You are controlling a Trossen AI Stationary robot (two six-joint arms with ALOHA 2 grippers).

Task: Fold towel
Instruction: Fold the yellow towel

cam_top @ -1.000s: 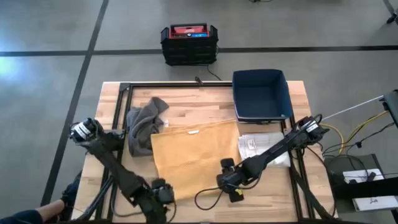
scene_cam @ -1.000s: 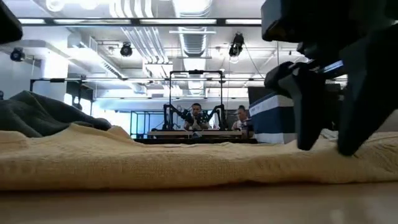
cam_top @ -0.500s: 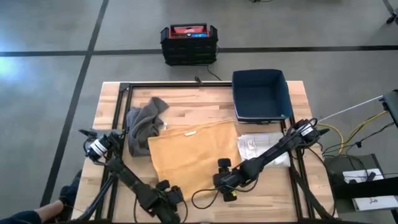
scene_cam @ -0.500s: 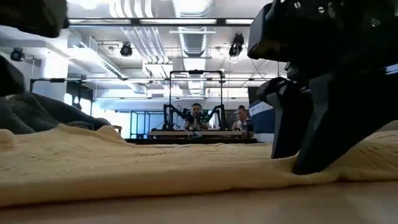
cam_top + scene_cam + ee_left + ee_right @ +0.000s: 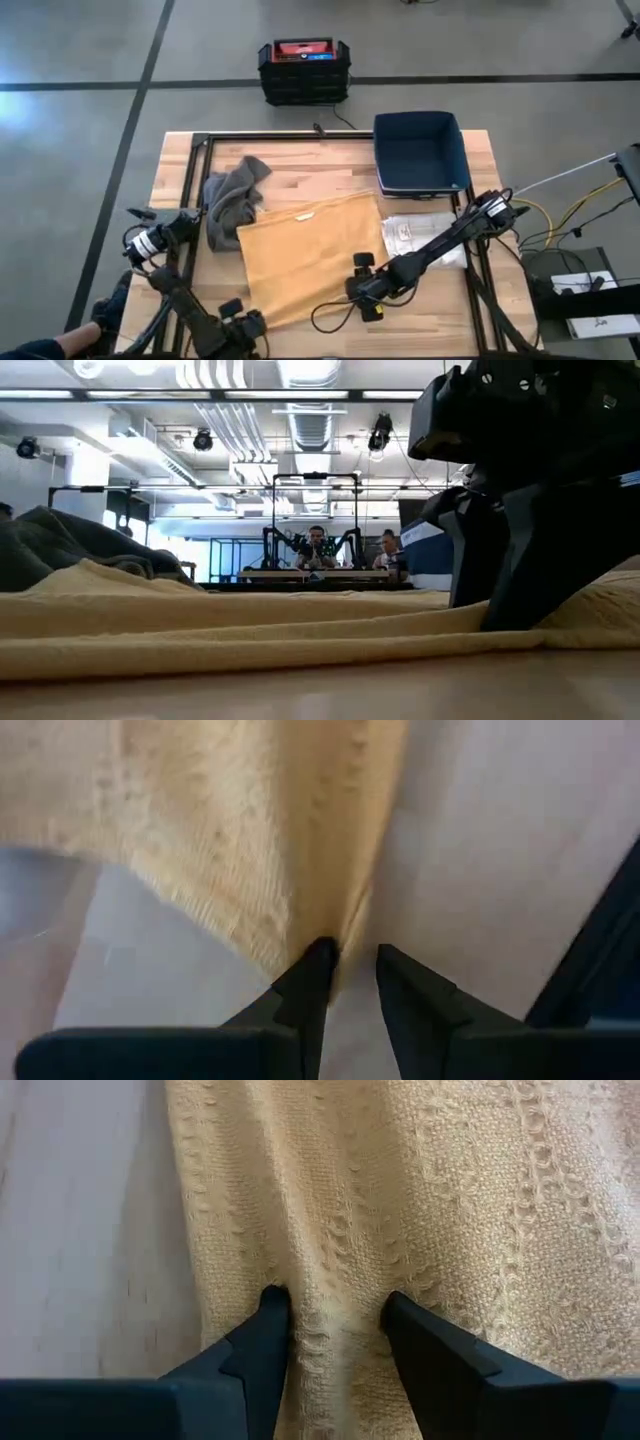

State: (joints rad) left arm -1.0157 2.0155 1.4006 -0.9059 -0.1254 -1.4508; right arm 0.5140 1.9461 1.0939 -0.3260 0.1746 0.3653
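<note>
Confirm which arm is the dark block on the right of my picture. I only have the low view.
Observer: That is the right tool. From above it sits on the near edge of the yellow towel.
Operator: Has it gripped?
Observer: Not closed. In the right wrist view its jaws stand apart, pressed onto the towel with a ridge of fabric between them.
Operator: Left arm? I can't see it.
Observer: The left tool is at the towel's near left corner. Its wrist view shows the jaws slightly apart, with the towel's edge at the tips.
</note>
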